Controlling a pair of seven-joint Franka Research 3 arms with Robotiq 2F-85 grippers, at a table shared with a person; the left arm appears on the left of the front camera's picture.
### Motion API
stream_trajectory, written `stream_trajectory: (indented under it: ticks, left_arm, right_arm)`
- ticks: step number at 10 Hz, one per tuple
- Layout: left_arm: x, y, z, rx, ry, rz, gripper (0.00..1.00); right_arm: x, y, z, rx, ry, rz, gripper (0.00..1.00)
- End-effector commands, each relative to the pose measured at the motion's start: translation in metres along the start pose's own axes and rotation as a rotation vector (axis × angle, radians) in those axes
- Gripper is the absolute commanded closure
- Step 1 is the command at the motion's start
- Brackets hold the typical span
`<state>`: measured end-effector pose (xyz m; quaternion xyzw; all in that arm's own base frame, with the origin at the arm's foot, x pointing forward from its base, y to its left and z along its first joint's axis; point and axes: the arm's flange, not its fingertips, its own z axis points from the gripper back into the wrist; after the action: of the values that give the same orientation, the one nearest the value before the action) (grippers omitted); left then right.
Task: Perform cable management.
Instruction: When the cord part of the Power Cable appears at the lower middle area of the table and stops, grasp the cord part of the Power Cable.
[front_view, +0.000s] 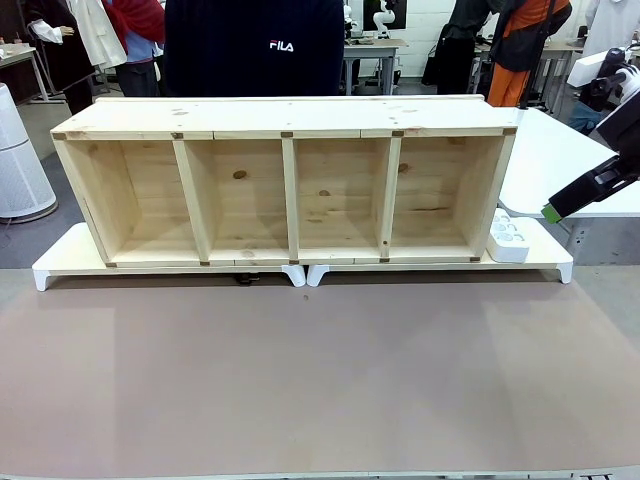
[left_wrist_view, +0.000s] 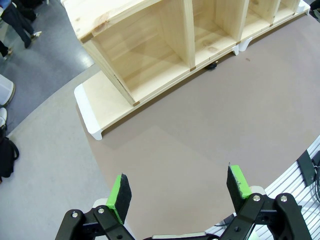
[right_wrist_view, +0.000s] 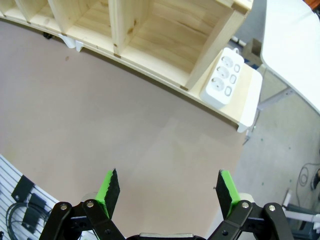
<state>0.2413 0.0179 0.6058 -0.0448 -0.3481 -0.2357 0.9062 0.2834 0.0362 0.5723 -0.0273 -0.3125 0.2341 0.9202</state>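
You have a long pale wooden shelf (front_view: 285, 118) with four open compartments lying on its side across two low white risers (front_view: 60, 262); the risers stand end to end on the flat brown table top (front_view: 320, 380), at its far edge. A person (front_view: 255, 45) in a dark top with white print stands directly behind the shelf.

There is a small white multi-socket power strip (right_wrist_view: 223, 77). It lies flat on the right riser, just outside the shelf's right end wall and close against it; its sockets face up. Of the black cord itself I can show you only a small black piece (front_view: 243, 278) under the shelf's front edge, near the place where the two risers meet; I cannot tell for sure that this is the cable.

Your left gripper (left_wrist_view: 180, 187) hangs over the bare table top near the shelf's left end. Its jaws stand wide apart; the green pads (left_wrist_view: 119, 196) hold nothing.

Your right gripper (right_wrist_view: 167, 187) is above the table in front of the shelf's right end, with the power strip farther ahead of it. Its jaws are also spread wide and nothing is between them. In the front view it comes in at the right edge, higher than the power strip and well apart from it.
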Motion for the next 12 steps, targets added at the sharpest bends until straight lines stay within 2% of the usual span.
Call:
stream_trajectory:
  ticks: [1,12]
  left_arm:
    - [-0.0006,-0.0002,0.0016,-0.002,-0.006,0.0,0.0]
    - [-0.0006,-0.0002,0.0016,-0.002,-0.006,0.0,0.0]
  right_arm:
    - [-0.0001,-0.0002,-0.0003,0.0,0.001,0.0,0.0]
    - [-0.0001,-0.0002,-0.0003,0.0,0.001,0.0,0.0]
